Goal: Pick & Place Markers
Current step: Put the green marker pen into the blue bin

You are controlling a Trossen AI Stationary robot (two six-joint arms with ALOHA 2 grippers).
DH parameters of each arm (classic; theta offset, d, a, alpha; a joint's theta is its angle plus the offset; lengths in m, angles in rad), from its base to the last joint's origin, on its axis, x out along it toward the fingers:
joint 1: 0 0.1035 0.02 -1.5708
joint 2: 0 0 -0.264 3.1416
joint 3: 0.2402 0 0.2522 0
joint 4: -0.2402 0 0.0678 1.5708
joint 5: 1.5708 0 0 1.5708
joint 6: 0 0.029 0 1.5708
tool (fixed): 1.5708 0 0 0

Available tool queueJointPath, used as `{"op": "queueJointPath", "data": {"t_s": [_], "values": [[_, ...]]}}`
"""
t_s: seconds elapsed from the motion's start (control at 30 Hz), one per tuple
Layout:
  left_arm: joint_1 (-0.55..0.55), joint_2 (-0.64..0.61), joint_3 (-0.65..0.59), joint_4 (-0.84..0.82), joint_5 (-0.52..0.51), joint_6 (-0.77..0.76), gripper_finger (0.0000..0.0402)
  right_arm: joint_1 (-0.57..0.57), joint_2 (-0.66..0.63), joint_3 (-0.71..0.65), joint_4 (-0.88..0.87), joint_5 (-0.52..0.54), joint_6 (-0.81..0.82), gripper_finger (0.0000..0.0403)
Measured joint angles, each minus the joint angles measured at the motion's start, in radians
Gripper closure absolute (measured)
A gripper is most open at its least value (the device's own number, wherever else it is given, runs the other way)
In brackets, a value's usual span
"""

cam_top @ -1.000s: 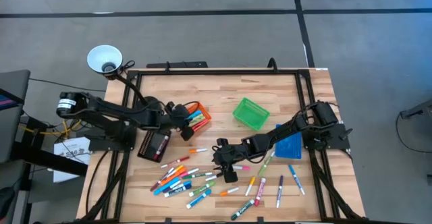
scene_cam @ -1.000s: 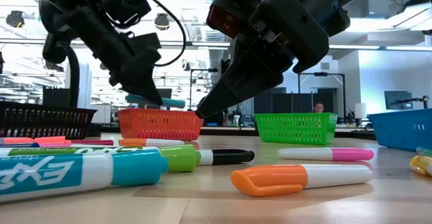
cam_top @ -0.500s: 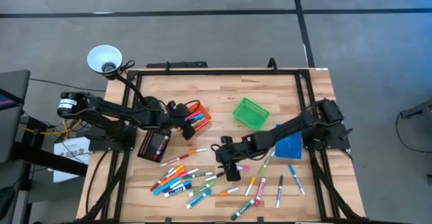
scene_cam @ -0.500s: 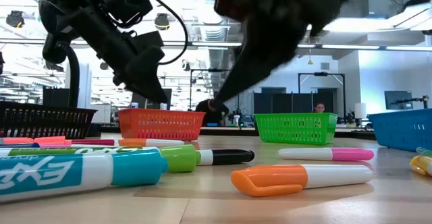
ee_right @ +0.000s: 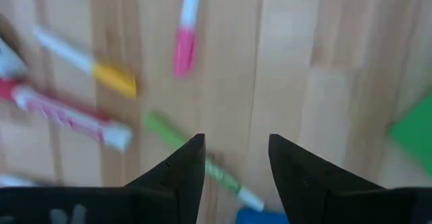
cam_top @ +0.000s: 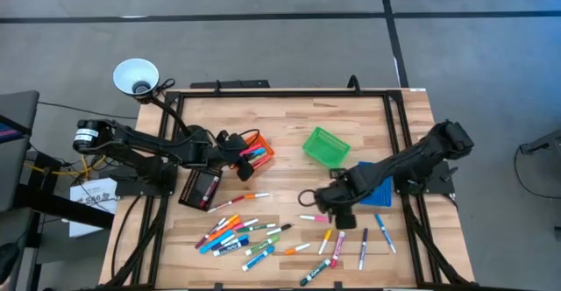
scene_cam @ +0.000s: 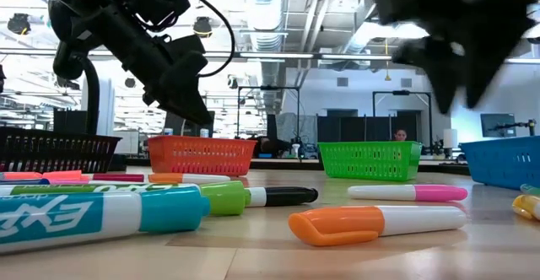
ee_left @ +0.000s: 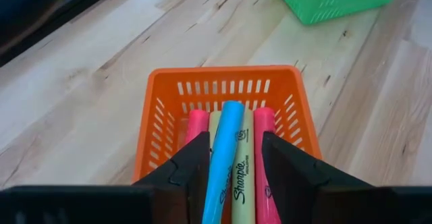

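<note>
1. While the left gripper (cam_top: 246, 161) hangs over the orange bin (cam_top: 261, 146), its fingers (ee_left: 177, 173) stand apart with nothing clamped between them.
2. Seen from the left wrist, a blue marker (ee_left: 223, 158) lies in the orange bin along with pink and yellow markers; the blue one shows in the gap between the fingers, lying loose on the others.
3. Right gripper (cam_top: 337, 212) is over the table (cam_top: 289, 120) just in front of the blue bin (cam_top: 379, 189), near the green bin (cam_top: 325, 146). From the right wrist, its fingers (ee_right: 177, 171) are parted and hold nothing.
4. Below the right gripper lie loose markers: one with a pink cap (ee_right: 184, 48), one with a yellow cap, and a green one (ee_right: 196, 162).
5. Most markers (cam_top: 237, 232) are scattered on the front half of the table, a thick cluster to the left of centre and a thinner row toward the right.
6. Low view: an orange-capped marker (scene_cam: 377, 223) and a pink-tipped one (scene_cam: 407, 193) lie flat on the wood in the foreground.
7. Black bin (cam_top: 200, 188) sits just beside the left arm, in front of the orange bin.
</note>
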Motion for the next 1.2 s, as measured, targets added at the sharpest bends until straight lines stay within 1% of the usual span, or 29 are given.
{"op": "queueJointPath", "data": {"t_s": [0.2, 0.33, 0.57, 0.73, 0.87, 0.97, 1.07, 1.2], "values": [[-0.007, 0.000, 0.000, 0.001, 0.000, 0.004, 0.0271, 0.079, 0.003, -0.119, 0.015, -0.004, 0.000, 0.0249], [-0.008, 0.000, 0.000, 0.003, 0.000, 0.008, 0.0271, 0.114, 0.004, -0.166, 0.110, -0.004, 0.000, 0.0249], [-0.008, 0.000, 0.000, 0.009, 0.000, 0.008, 0.0271, 0.119, 0.004, -0.219, 0.214, 0.026, 0.002, 0.0249], [-0.008, 0.000, 0.000, 0.010, 0.000, 0.008, 0.0271, 0.121, 0.004, -0.263, 0.256, 0.000, 0.002, 0.0249], [-0.008, 0.000, 0.000, 0.012, 0.000, 0.008, 0.0271, 0.121, 0.004, -0.296, 0.288, 0.000, 0.001, 0.0249], [-0.008, 0.000, 0.000, 0.013, 0.000, 0.008, 0.0271, 0.121, 0.003, -0.334, 0.347, 0.002, 0.001, 0.0250], [-0.008, 0.000, 0.000, 0.013, 0.000, 0.008, 0.0271, 0.120, -0.004, -0.372, 0.400, 0.006, 0.000, 0.0261], [-0.008, 0.000, 0.000, 0.013, 0.000, 0.008, 0.0271, 0.119, -0.004, -0.384, 0.415, 0.015, -0.001, 0.0299]]}}
